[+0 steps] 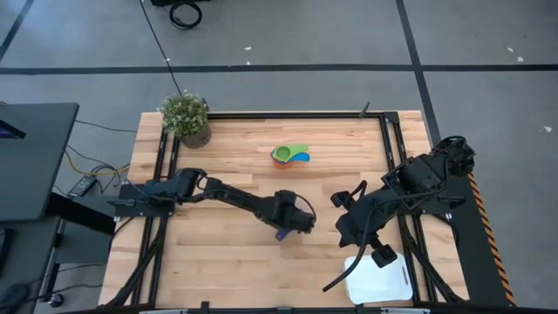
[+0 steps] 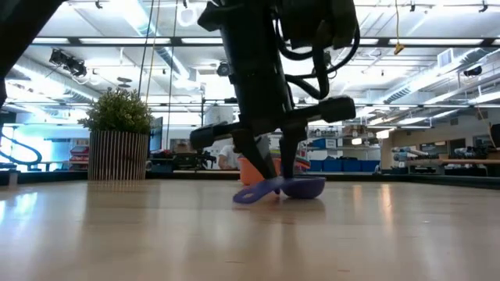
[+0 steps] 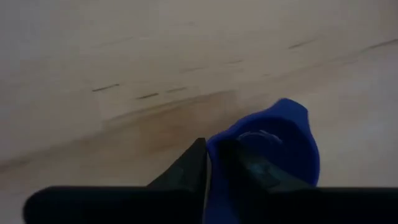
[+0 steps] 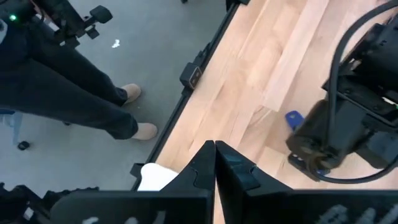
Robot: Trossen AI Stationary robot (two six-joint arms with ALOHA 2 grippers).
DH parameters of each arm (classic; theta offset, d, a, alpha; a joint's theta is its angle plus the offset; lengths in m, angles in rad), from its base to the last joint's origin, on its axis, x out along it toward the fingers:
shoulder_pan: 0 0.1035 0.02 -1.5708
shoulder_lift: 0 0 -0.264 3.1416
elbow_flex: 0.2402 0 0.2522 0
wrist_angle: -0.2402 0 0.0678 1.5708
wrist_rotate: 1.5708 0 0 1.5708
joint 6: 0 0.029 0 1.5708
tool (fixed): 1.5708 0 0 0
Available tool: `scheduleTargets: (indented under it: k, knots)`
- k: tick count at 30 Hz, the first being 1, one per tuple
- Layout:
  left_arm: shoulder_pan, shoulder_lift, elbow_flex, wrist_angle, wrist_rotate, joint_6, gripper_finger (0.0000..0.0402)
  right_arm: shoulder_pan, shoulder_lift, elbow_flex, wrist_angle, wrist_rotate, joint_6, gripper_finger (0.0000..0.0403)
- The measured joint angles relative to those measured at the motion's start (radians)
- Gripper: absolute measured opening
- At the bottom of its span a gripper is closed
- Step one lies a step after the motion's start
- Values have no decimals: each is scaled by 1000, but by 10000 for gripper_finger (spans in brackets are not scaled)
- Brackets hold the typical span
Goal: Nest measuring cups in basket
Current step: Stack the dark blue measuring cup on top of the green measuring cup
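From the low camera outward, the nearest thing is the dark blue cup (image 2: pixel 301 187), resting on the wooden surface (image 2: pixel 250 234) with its flat handle (image 2: pixel 254 195) sloping down toward the wood. The left tool (image 2: pixel 269 168) stands over it, fingers straddling the cup's wall: in the left wrist view one finger (image 3: pixel 186 171) sits outside the rim and the other inside the bowl, narrow, apparently pinching the wall. The grip looks loose, and I cannot tell whether it is clamped or letting go.

In the overhead view this cup (image 1: pixel 281 234) lies at the surface's centre. The stacked cups (image 1: pixel 288 156), with orange, green and light blue showing, sit at 12 o'clock from it, well apart. The basket (image 1: pixel 382 281) lies at 4 o'clock from it, at the surface's near right corner, with no cup in it. The right tool (image 1: pixel 377 255) waits high above the surface, its fingers pressed together on nothing. The plant (image 1: pixel 186 116) stands at 10 o'clock, far corner.

Risks, as I judge them: a slack pinch on a thin curved wall could let the cup swing or drop on lifting. The route to the basket passes close to the right arm, so a collision is possible. Beyond the surface's edge a person's legs (image 4: pixel 74 93) stand nearby.
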Motion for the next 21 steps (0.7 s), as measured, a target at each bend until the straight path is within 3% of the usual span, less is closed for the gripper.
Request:
scheduleTargets:
  k: [12, 19, 21]
  knots:
    - [-16, -93, 0, -44, -11, 108, 85, -6, 0, 0, -16, 1, 14, 49]
    - [-77, -218, 2, -132, -57, 161, 86, -21, 1, -36, -70, 212, -33, 55]
    - [-110, -273, 2, -187, -67, 163, 86, -37, 2, -74, -73, 228, -31, 54]
